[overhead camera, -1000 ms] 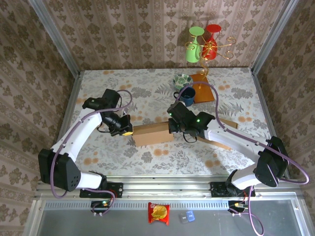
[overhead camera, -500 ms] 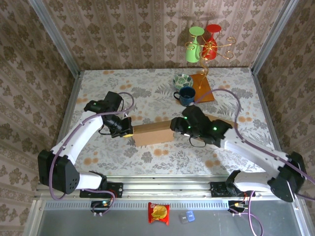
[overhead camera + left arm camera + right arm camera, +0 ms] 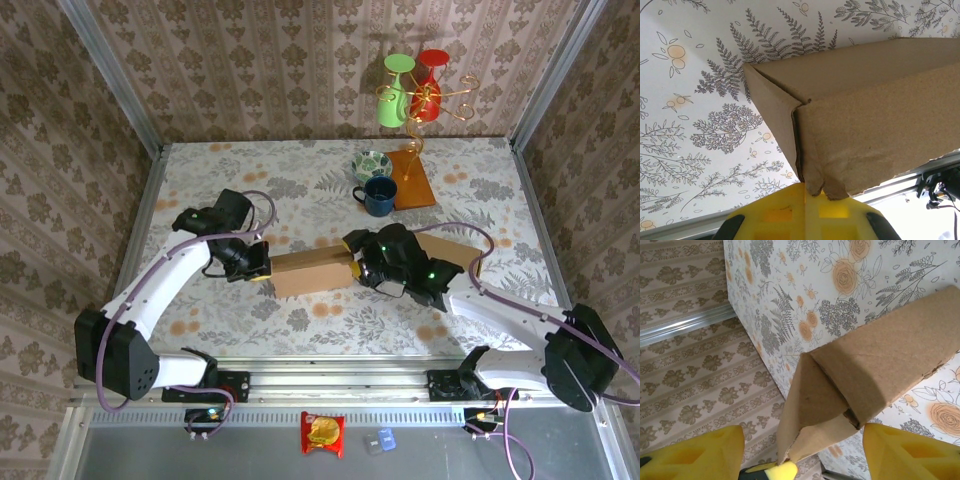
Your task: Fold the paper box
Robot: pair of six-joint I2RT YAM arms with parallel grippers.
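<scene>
Paper box (image 3: 312, 272) lies mid-table, long side running left-right, between the two grippers. Left gripper (image 3: 257, 269) is at the box's left end, right gripper (image 3: 358, 268) at its right end.

Left wrist view: left gripper (image 3: 807, 200) is closed tight, its yellow fingers (image 3: 780, 217) pinching the torn bottom corner of the box (image 3: 880, 115), which is folded into a corner above them.

Right wrist view: right gripper (image 3: 802, 440) is spread wide, with one yellow finger (image 3: 705, 452) on each side and the pointed box end (image 3: 840, 390) sitting between them. There is a clear gap on the left finger's side. On the right side I can't tell whether it touches. It has no grip on the box.

Behind the box are a blue mug (image 3: 379, 195), a patterned bowl (image 3: 369, 163) and an orange board (image 3: 412, 178). A flat cardboard strip (image 3: 462, 248) lies under the right arm.

Versus a second ago, the box is in the same spot and the left gripper is unmoved on its corner. The right wrist has turned a good way round. Its cable no longer loops over the mug.
</scene>
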